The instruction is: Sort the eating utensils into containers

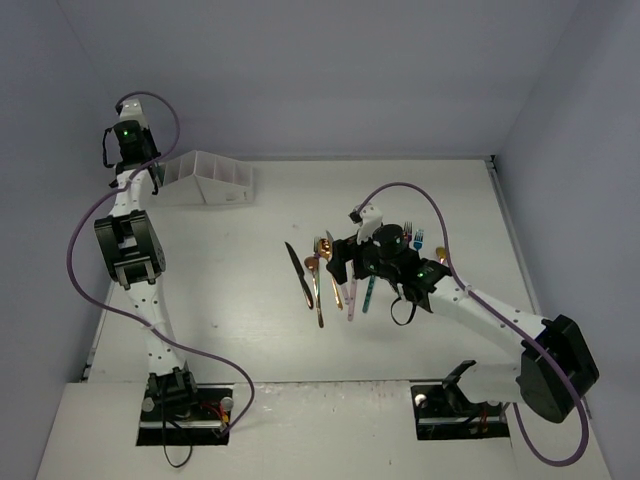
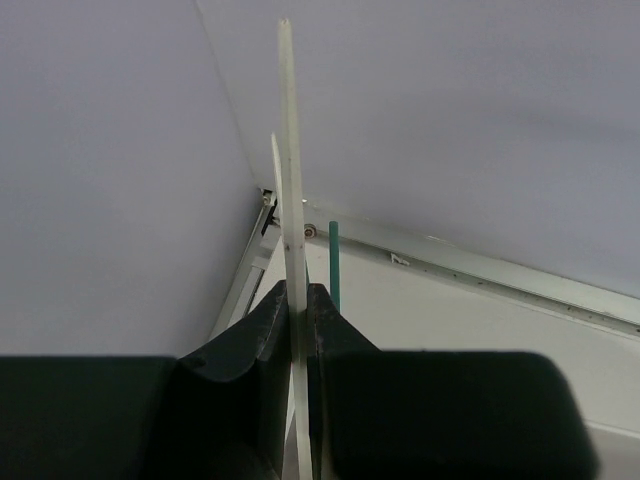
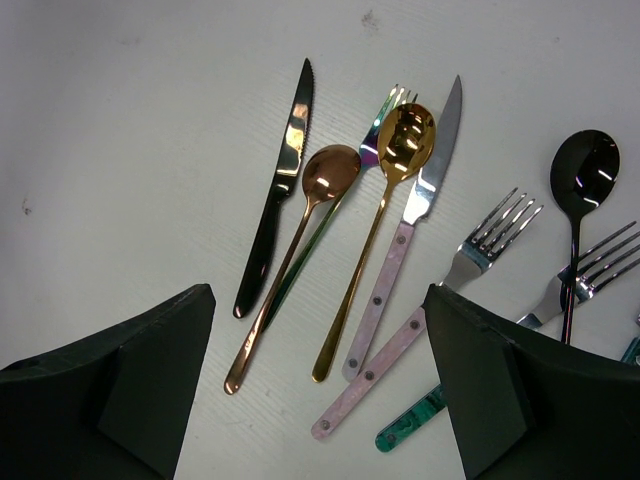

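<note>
The white rack stands at the far left of the table. My left gripper is at its left end, shut on a thin white wall of the rack. A teal stick-like handle stands just behind that wall. The utensils lie in a row mid-table. My right gripper hovers open and empty over them. Under it lie a black knife, a copper spoon, an iridescent fork, a gold spoon, a pink-handled knife and a pink-handled fork.
A black spoon, another silver fork and a teal handle lie to the right of the open jaws. Blue-grey walls close the table at the back and sides.
</note>
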